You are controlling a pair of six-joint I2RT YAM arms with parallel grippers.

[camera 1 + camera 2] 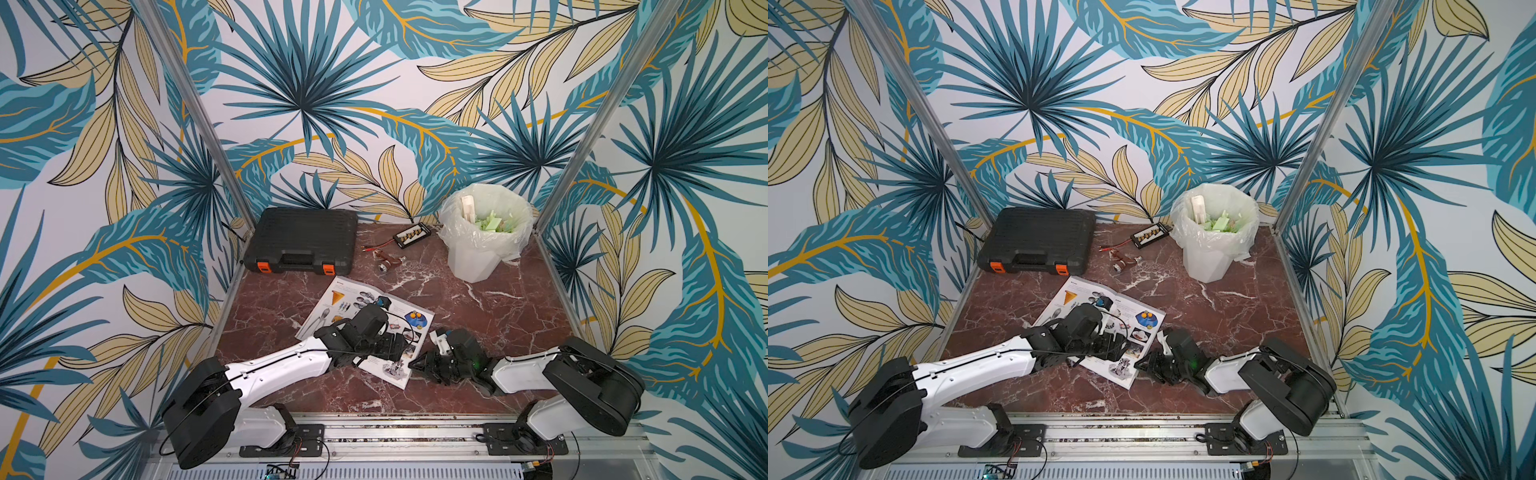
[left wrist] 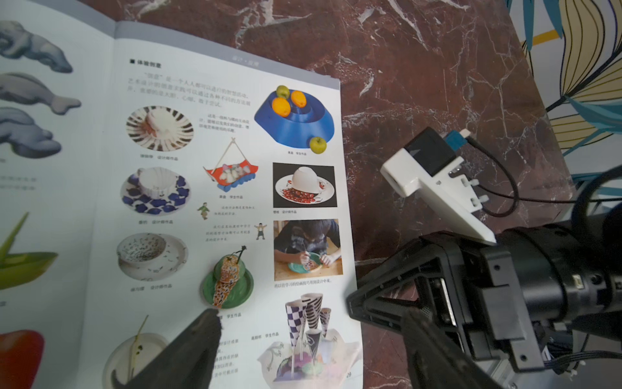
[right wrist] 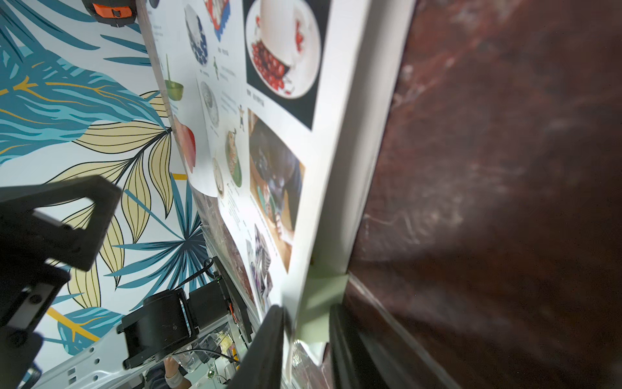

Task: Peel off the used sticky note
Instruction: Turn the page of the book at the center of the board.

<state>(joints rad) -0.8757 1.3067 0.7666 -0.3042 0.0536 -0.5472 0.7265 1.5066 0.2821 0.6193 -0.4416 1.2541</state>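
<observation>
Your left arm [image 1: 282,365] stretches from its near-left base low across the dark-red marbled tabletop [image 1: 478,316]. Its wrist is bent down over the open illustrated paper booklet [image 1: 332,299]. The left gripper [image 2: 309,315] is spread wide above the right-hand page. One fingertip [image 2: 208,323] hangs above the paper beside the printed green dish. The other fingertip, blurred, hangs just past the page's outer edge.

Your right arm [image 1: 519,370] is folded, with the elbow raised at the near right and the forearm running low towards the booklet. The wrist is rolled onto its side, so the white camera mount [image 1: 441,341] points towards the back wall. The right gripper [image 3: 308,311] meets the booklet's outer edge near its front corner.

In the right wrist view, the small pale-green sticky note [image 3: 323,293] pokes out from under that page edge, which curls up off the table. The note sits between the two dark fingers. They are drawn in close around it, but you cannot tell whether they actually pinch it.
</observation>
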